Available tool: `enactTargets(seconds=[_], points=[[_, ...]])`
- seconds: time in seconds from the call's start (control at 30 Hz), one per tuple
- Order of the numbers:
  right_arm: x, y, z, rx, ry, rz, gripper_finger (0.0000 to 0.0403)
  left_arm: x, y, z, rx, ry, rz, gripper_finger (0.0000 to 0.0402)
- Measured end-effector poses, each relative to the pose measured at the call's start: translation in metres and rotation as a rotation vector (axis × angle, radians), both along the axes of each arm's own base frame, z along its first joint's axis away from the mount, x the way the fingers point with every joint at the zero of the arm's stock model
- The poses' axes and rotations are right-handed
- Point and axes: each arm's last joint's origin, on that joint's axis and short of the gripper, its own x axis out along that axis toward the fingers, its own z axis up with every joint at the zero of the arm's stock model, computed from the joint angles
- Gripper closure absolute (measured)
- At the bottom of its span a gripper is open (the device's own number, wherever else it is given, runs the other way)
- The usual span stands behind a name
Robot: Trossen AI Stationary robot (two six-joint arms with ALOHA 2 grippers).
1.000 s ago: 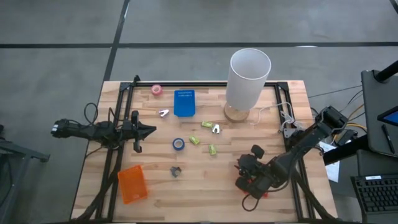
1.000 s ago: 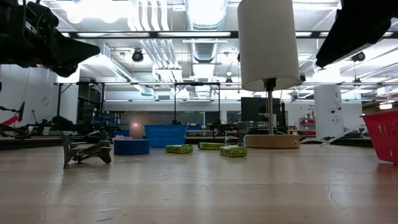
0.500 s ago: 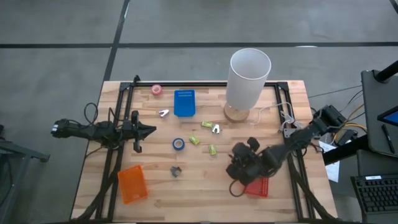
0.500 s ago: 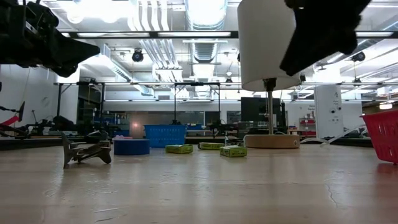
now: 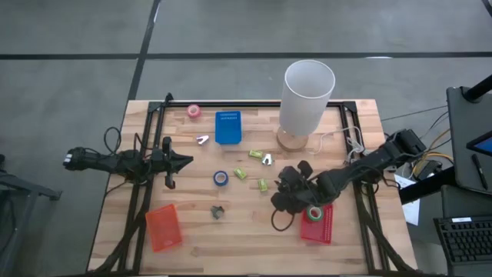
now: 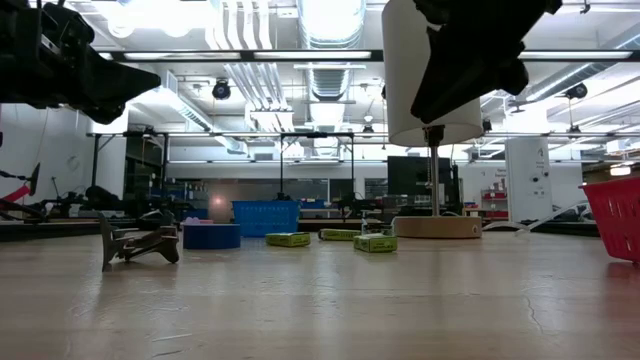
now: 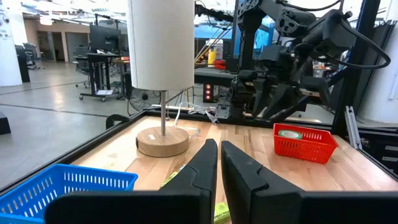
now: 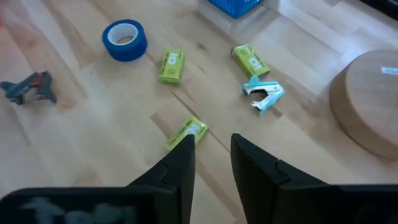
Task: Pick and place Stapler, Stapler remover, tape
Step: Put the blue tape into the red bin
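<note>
Tape in green [image 5: 314, 213] now lies inside the red basket [image 5: 324, 228] near the desk's front right corner — the overhead view shows it uncovered, and the right gripper [image 5: 283, 201] hangs above bare wood just left of the basket, between it and the small green boxes [image 5: 262, 185]. A second ago that gripper sat over the basket, hiding its contents; half a second ago it was lifting clear. I judge one tape delivered and the arm heading out for another item. A blue tape [image 5: 221, 178] waits mid-desk, a pink one [image 5: 193, 111] by the back left corner, beside the blue basket [image 5: 227, 127]. The left gripper [image 5: 184, 161] rests above the left side, unmoved across all three moments.

From table height, the right arm's dark bulk sits before the white lamp [image 6: 431, 70]; earlier it hung at the top right corner of this view.

The left wrist camera shows its own fingers [image 7: 205, 168] nearly together, holding nothing, with the green roll visible in the red basket beyond.

The right wrist camera shows its fingers [image 8: 180, 163] narrowly apart and empty, above a green box, with a pale blue staple remover [image 8: 263, 94] farther on.
</note>
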Motion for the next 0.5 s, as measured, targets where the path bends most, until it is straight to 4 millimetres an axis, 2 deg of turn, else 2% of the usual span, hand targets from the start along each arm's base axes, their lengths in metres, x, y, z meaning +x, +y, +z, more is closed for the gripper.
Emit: enactTargets(seconds=[0.27,0.5], points=[[0.012,-0.013,0.000,0.066,-0.027,0.028,0.0317,0.000,0.000,0.000,0.000,0.000,0.000,0.0376],[0.036,-0.020,0.012,0.011,-0.146,0.284,0.0304,0.000,0.000,0.000,0.000,0.000,0.000,0.0376]])
